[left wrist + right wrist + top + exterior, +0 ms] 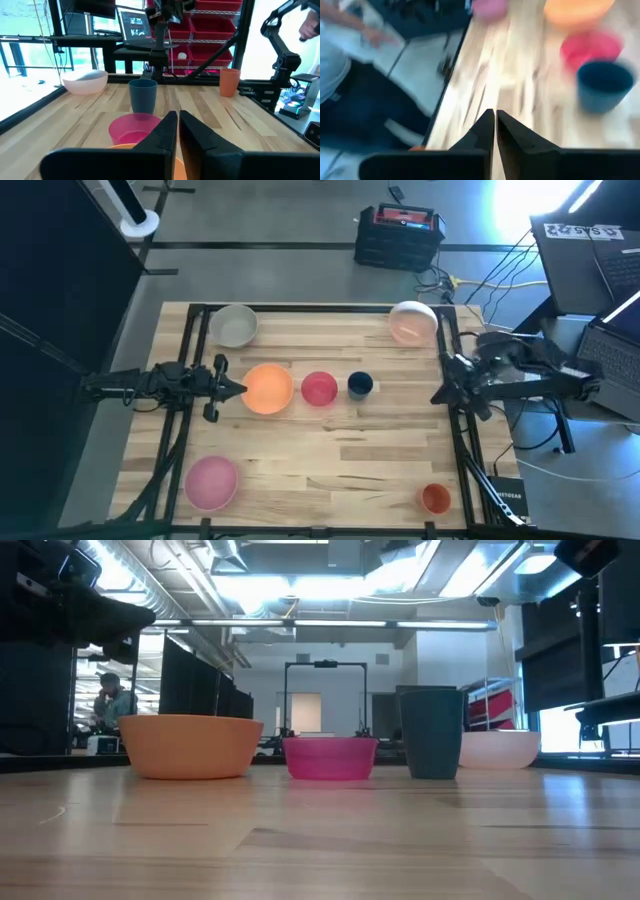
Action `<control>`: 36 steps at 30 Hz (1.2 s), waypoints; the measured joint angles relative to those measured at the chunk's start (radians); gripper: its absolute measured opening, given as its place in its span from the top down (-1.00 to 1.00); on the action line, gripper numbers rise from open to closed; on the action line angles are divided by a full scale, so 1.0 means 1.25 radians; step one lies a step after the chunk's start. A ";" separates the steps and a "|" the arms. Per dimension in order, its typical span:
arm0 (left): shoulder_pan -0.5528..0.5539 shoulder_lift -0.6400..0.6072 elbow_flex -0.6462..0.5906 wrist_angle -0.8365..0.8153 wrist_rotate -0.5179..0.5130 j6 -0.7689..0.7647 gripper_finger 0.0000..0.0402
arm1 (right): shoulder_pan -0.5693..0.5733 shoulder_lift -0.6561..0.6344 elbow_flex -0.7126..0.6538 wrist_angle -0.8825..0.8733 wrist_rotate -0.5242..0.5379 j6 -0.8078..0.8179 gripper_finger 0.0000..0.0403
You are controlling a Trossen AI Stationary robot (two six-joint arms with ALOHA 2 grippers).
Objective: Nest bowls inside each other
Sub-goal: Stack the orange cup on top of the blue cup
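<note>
Several round bowls and two cups stand apart, rims up, on the wooden table (330, 450). They are a grey-white bowl (234, 326), a pale peach-pink one (413, 322), an orange one (267, 388), a red-pink one (319, 389), a tiny dark blue cup (360, 384), a pink bowl (211, 482) and a small orange-red cup (435, 498). My left gripper (240, 388) is shut at the table's left edge, its tips just short of the orange bowl's rim (125, 146). My right gripper (495, 125) is raised at the right edge, tilted down toward the table, with its fingertips together and nothing between them.
Black frame rails (190, 430) run along the table's left, right and far edges. A person (340, 60) is beside the table's near edge in the right wrist view. Laptops (600, 270) stand off the right side. Bare wood lies between the middle row of dishes and the near edge.
</note>
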 joint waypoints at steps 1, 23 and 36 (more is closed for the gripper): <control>0.000 0.000 0.000 0.000 0.000 0.000 0.99 | 0.011 0.038 0.027 -0.034 -0.016 -0.001 0.77; 0.000 0.000 0.000 0.000 0.000 0.000 0.99 | 0.629 0.516 0.214 -0.096 0.192 0.548 0.16; 0.000 0.000 0.000 0.000 0.000 0.000 0.99 | 0.683 0.662 0.214 -0.072 0.255 0.661 0.17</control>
